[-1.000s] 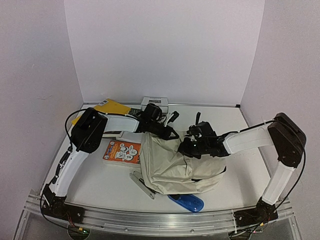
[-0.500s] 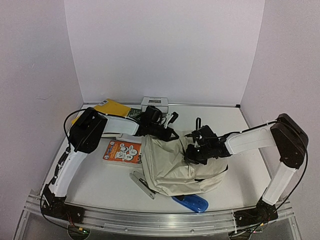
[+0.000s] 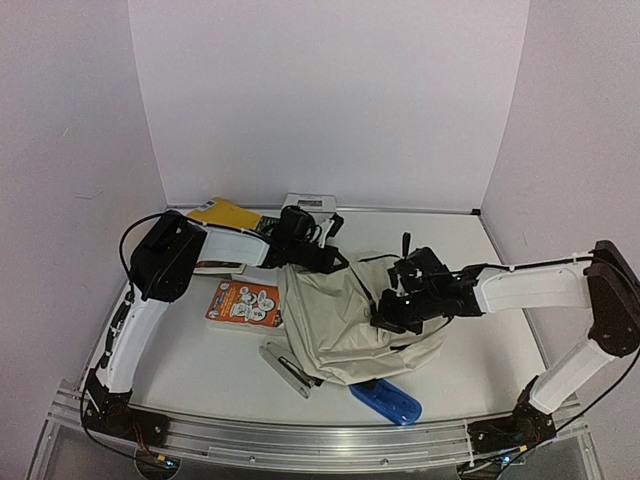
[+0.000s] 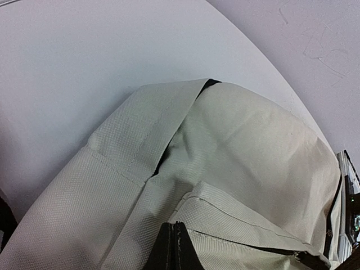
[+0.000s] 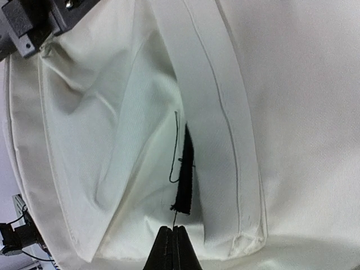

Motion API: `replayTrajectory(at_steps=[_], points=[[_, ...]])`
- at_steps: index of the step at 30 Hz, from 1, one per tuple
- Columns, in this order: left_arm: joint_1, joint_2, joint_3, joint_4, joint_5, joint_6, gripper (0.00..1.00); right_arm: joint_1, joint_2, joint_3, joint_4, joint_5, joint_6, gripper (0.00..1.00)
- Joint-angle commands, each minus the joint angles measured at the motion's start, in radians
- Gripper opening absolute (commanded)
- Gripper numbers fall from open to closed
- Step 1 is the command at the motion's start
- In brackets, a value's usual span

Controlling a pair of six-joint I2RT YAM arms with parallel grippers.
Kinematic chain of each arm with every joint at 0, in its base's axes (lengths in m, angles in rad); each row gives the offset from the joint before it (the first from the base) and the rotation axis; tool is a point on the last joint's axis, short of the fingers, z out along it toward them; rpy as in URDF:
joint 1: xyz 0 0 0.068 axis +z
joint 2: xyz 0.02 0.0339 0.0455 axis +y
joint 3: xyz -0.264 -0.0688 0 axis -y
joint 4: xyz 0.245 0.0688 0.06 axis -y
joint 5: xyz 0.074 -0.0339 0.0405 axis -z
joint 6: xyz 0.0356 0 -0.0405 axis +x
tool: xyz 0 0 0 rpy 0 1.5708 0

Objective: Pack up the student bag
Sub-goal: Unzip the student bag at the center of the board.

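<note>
Student bag (image 3: 340, 325) lies crumpled mid-table (image 3: 480, 250), cream fabric bunched up between the two arms.

Left claw (image 4: 176, 239): jaws together, tips pressed to the bag's far-left top edge at a seam. Cannot tell if any fabric is caught.

Right claw (image 5: 172, 243): jaws together, tips on the bag's right side, just short of a black strap tab (image 5: 184, 169) with a loose thread. Again unclear whether fabric is pinched.

Around it:
- orange book (image 3: 243, 303) flat, just beside the bag's left edge
- grey elongated item (image 3: 285, 369) at the near-left, one end reaching the bag
- blue case (image 3: 386, 401) near side, touching the bag's hem
- yellow book (image 3: 228, 213) and white box (image 3: 310, 203) by the back wall, behind the left arm
</note>
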Motion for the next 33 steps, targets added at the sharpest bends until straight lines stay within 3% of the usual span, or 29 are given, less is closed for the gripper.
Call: replayTrajectory(at_steps=[1,14,23,33], points=[[0.065,-0.075,0.003,0.060,-0.046,-0.022,0.00,0.023,-0.073,-0.038,-0.072,-0.051,0.035,0.00],[0.088,-0.064,0.031,0.076,-0.040,-0.048,0.00,0.052,-0.118,-0.147,-0.104,-0.082,0.064,0.00],[0.110,-0.042,0.076,0.052,-0.059,-0.075,0.00,0.141,-0.049,-0.143,-0.079,-0.101,0.094,0.00],[0.120,-0.041,0.090,0.055,-0.003,-0.072,0.00,0.198,-0.091,-0.130,-0.095,-0.063,0.133,0.00]])
